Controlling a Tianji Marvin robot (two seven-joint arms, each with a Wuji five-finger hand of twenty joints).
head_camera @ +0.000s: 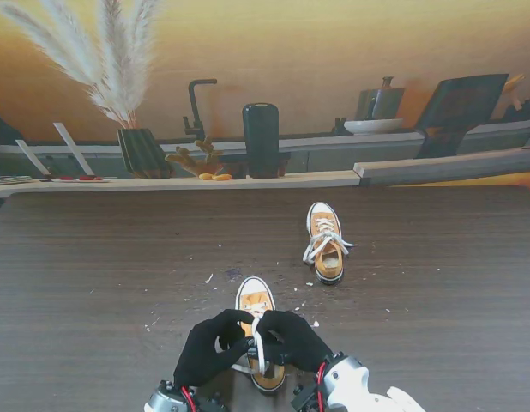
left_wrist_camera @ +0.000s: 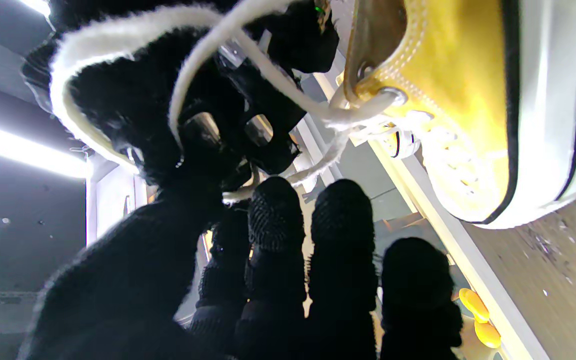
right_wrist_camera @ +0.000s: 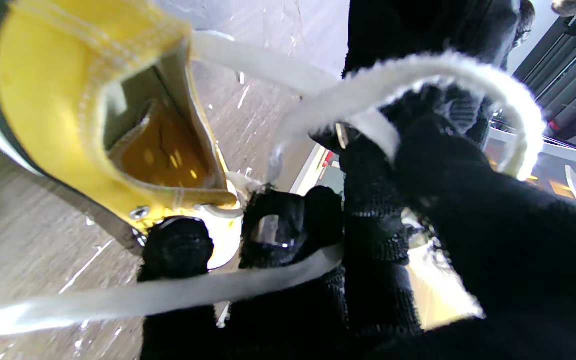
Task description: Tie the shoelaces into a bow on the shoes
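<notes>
Hands in black gloves meet over the near shoe [head_camera: 258,339], a yellow sneaker with a white toe cap standing on the dark wood-grain desk [head_camera: 93,266] close to the robot. The left robot hand [head_camera: 210,345] comes in from the left of the shoe and the right robot hand [head_camera: 298,340] from the right, both curled inward above the shoe's opening, fingertips nearly touching. A white shoelace [head_camera: 259,342] runs down between them in the stand view. In the left wrist view the lace [left_wrist_camera: 118,45] forms a loop draped around the right robot hand's fingers [left_wrist_camera: 133,105], with a strand leading to the shoe's top eyelet [left_wrist_camera: 393,95]; the left robot hand's own fingers [left_wrist_camera: 275,220] are extended side by side just short of the lace, and whether they pinch it cannot be told. In the right wrist view a loop of lace [right_wrist_camera: 448,70] arches over the right robot hand's fingers [right_wrist_camera: 373,200], and another strand [right_wrist_camera: 168,295] crosses them, so this hand is grasping the lace. A second shoe [head_camera: 326,243] of the same kind stands farther from the robot and to the right, well apart, its laces tied in a bow. A planter [head_camera: 143,152] holding pale pampas grass [head_camera: 102,51] stands on the ledge beyond the desk.
</notes>
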